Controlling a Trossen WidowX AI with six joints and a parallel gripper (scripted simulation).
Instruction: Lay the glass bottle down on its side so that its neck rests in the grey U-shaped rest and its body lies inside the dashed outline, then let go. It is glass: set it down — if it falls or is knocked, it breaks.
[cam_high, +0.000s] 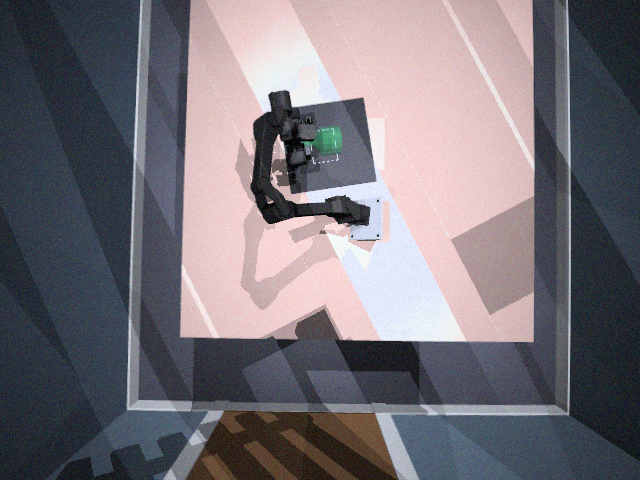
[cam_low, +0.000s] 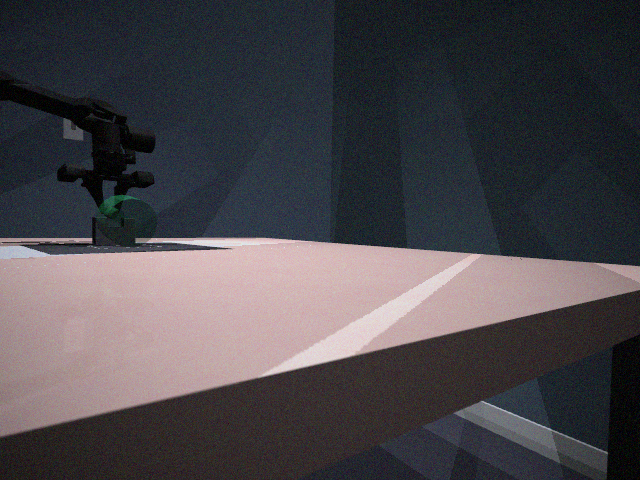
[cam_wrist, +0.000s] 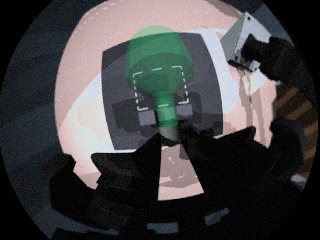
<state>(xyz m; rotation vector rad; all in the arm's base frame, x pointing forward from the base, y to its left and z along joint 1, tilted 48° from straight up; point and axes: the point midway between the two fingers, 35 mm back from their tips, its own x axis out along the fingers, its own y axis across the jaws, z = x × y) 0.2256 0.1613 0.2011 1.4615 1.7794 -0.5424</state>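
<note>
A pink-topped table (cam_high: 418, 103) (cam_low: 206, 320) (cam_wrist: 75, 85) spans all views. Exterior: pale wall plate (cam_low: 77, 134) at ten o'clock, white baseboard (cam_low: 542, 429) at four. Top: brown wooden panel (cam_high: 336, 449) at six.
</note>
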